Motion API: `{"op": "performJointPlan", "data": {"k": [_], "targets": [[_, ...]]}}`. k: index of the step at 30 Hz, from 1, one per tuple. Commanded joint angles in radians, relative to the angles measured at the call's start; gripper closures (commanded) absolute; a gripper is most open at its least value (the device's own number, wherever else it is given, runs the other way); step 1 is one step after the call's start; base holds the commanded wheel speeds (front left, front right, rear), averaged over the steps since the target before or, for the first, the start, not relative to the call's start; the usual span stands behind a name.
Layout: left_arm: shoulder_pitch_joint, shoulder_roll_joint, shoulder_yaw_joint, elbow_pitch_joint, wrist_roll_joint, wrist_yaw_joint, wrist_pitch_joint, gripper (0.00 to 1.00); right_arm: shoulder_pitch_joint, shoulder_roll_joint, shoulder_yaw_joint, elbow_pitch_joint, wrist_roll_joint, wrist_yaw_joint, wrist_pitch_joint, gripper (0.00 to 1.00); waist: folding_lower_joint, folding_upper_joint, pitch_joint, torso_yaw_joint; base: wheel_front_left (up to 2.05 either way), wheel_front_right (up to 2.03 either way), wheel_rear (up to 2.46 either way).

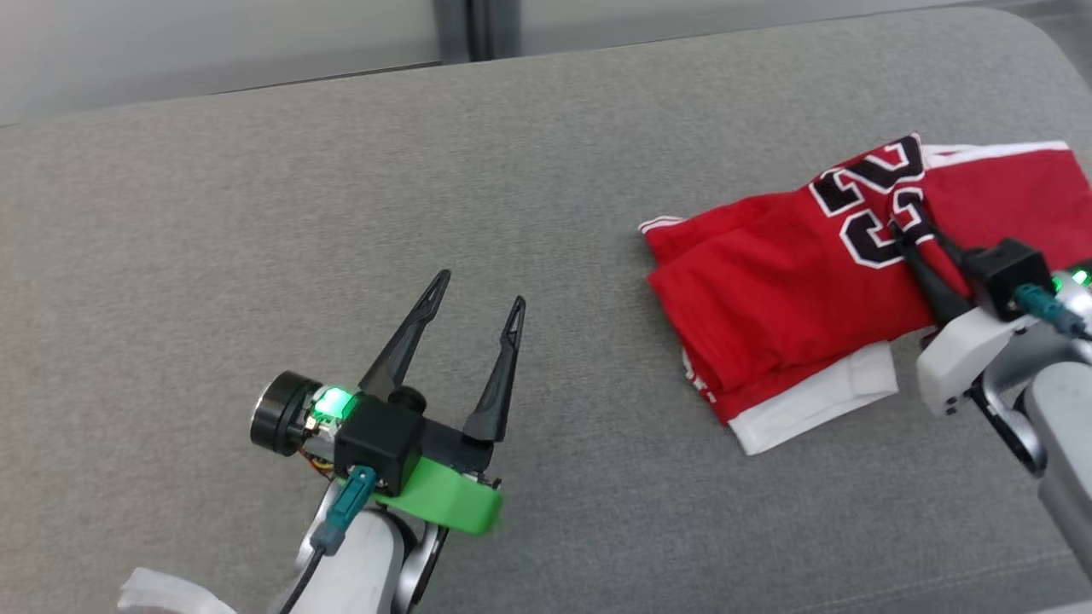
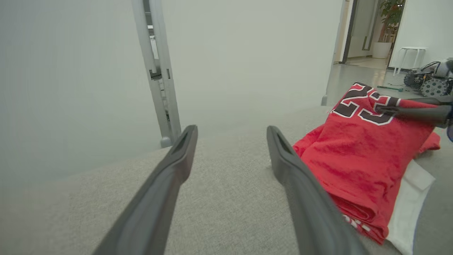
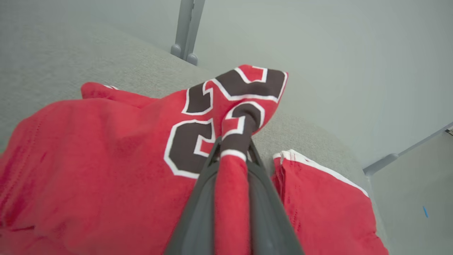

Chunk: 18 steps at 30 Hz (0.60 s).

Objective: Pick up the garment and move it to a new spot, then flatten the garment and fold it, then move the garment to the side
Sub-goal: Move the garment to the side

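Garment (image 1: 793, 290), a red sports jersey with a black number (image 1: 879, 209) edged in white, lies folded in a layered bundle at about 3 o'clock in the head view, on a grey fabric surface (image 1: 341, 170). A white panel (image 1: 819, 401) pokes out from under the red cloth at its 5 o'clock edge. The right gripper (image 1: 904, 234) reaches in from 4 o'clock, and its two dark fingers are pressed together on a raised ridge of cloth right at the number; the right wrist view shows a strip of red fabric squeezed between them. The left gripper (image 1: 479, 287) sits at 7 o'clock, well apart from the garment, fingers spread wide and holding nothing, pointing toward 1 o'clock over bare surface. The step in hand looks like a late one, finishing the fold or moving the garment to the side. To do it well, the right arm would probably best move the cloth gently, since a hard pull could undo the folded layers. The pinch holds only a narrow ridge, so a slow lift seems wise in case the cloth slips out. The right side of the surface looks like a sensible final spot, and the open left gripper takes no part in the hold.
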Motion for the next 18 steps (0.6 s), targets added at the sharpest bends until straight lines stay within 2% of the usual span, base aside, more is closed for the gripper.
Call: {"op": "performJointPlan", "data": {"k": [1, 7, 9, 18], "targets": [[-0.033, 0.007, -0.006, 0.002, 0.016, -0.011, -0.003, 0.00, -0.032, -0.028, 0.003, -0.006, 0.010, -0.002, -0.003, 1.00, 0.0000, 0.0000, 0.080, -0.128, 0.00, 0.00, 0.00], [-0.131, 0.020, -0.037, 0.013, 0.053, -0.034, -0.002, 0.00, -0.140, -0.107, 0.003, 0.028, 0.054, -0.002, -0.034, 1.00, 0.0000, 0.0000, 0.194, -0.215, 0.00, 0.00, 0.00], [-0.165, 0.024, -0.047, 0.017, 0.061, -0.040, -0.002, 0.00, -0.183, -0.114, -0.012, 0.057, 0.067, -0.002, -0.049, 1.00, 0.0000, 0.0000, 0.233, -0.231, 0.00, 0.00, 0.00], [-0.258, 0.034, -0.085, 0.015, 0.069, -0.048, -0.002, 0.00, -0.327, -0.128, -0.077, 0.278, 0.031, -0.002, -0.092, 1.00, 0.0000, 0.0000, 0.354, -0.223, 0.00, 0.00, 0.00]]}}
